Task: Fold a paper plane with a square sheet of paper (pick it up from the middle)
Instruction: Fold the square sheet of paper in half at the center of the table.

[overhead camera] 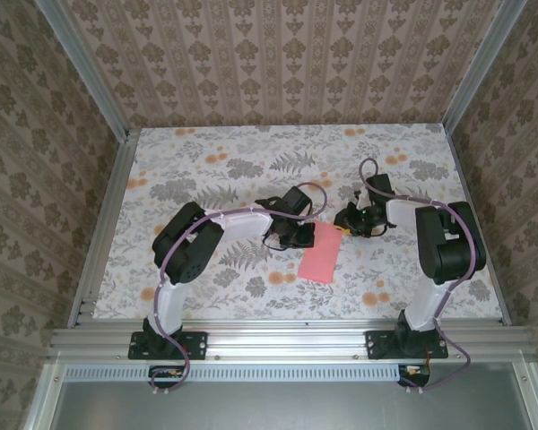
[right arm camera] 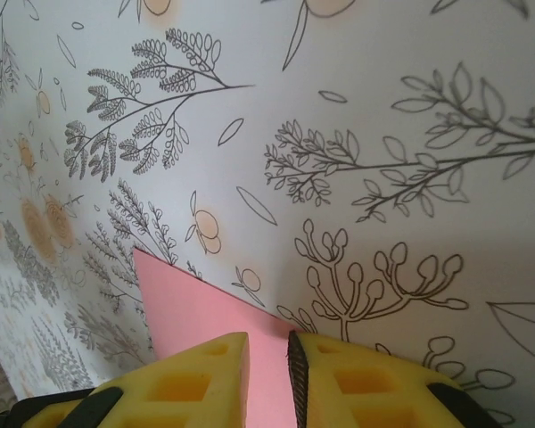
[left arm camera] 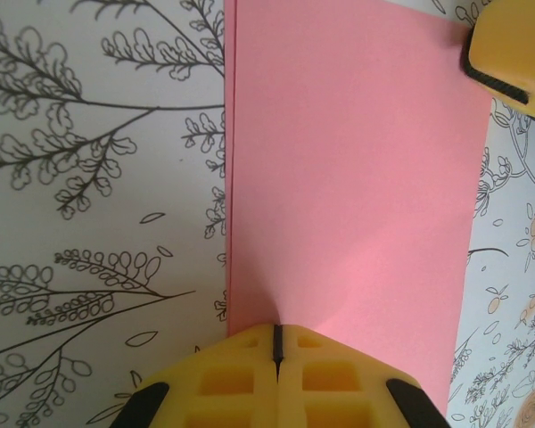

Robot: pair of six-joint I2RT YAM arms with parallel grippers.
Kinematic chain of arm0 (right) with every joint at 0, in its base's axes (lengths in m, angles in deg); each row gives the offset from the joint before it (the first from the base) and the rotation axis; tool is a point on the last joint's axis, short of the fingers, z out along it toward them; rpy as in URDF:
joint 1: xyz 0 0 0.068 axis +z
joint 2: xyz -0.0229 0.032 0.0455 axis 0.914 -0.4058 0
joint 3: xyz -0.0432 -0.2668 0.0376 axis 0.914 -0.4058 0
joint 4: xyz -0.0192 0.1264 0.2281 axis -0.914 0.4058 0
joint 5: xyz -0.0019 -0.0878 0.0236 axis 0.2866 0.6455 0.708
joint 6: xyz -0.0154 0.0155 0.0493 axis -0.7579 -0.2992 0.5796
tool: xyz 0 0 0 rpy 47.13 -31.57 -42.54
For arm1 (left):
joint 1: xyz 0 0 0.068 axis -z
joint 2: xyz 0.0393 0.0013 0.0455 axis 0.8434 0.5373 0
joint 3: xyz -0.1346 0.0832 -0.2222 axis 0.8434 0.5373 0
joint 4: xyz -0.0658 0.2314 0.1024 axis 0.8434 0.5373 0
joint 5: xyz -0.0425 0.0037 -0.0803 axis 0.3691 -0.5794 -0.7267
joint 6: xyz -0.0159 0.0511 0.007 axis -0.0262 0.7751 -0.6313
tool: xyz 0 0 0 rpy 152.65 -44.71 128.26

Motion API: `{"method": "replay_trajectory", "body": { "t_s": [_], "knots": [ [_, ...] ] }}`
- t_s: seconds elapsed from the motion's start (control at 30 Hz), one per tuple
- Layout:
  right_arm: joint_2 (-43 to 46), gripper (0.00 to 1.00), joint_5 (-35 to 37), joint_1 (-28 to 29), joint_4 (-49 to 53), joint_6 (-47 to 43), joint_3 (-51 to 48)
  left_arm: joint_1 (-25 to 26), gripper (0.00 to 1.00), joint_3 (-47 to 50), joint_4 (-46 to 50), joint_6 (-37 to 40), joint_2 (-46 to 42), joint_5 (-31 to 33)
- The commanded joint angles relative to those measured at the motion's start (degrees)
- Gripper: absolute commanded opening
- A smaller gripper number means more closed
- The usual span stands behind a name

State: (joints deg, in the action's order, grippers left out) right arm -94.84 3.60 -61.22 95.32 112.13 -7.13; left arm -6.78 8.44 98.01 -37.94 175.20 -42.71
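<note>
**Q:** Left side, what is it doing?

**A:** My left gripper (left arm camera: 276, 332) is pressing its yellow fingers together with the seam tight. It is resting on the pink paper sheet (left arm camera: 348, 178), just inside its left long edge. The sheet is lying on the floral worktop (left arm camera: 89, 223) and running away from my wrist as a long rectangle. A second layer is showing as a thin line along its left edge.

**Q:** And the right?

**A:** My right gripper (right arm camera: 268, 346) is sitting over one corner of the sheet. Its fingers are standing a narrow slit apart, and pink is showing through the slit. I cannot tell whether either pad is touching the paper. In my left wrist view, one of its yellow fingers (left arm camera: 515, 55) is overlapping the far right corner.

**Q:** From above?

**A:** The sheet is lying between my two arms, around mid-worktop. Both grippers are meeting it at its far end, left gripper on the left and right gripper on the right.
</note>
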Motion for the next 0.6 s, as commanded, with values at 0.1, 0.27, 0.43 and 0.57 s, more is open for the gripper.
{"method": "replay_trajectory", "body": {
  "t_s": [0.1,0.27,0.43,0.57],
  "knots": [
    [2.17,0.24,-0.52,-0.62,-0.32,0.85,-0.56,0.93,0.0,2.94,8.41,1.32,1.94,3.2],
    [4.63,0.24,-3.57,-0.95,-2.12,1.76,-0.72,1.0,0.0,2.95,8.41,1.23,1.96,3.31],
    [2.05,0.24,-1.77,-1.58,-2.35,2.31,-1.8,1.07,0.0,2.9,8.41,1.19,2.02,3.28],
    [-0.96,0.24,-0.77,-1.68,-2.86,2.74,-2.79,1.17,0.0,2.86,8.52,1.17,1.92,3.31]
  ]
}}
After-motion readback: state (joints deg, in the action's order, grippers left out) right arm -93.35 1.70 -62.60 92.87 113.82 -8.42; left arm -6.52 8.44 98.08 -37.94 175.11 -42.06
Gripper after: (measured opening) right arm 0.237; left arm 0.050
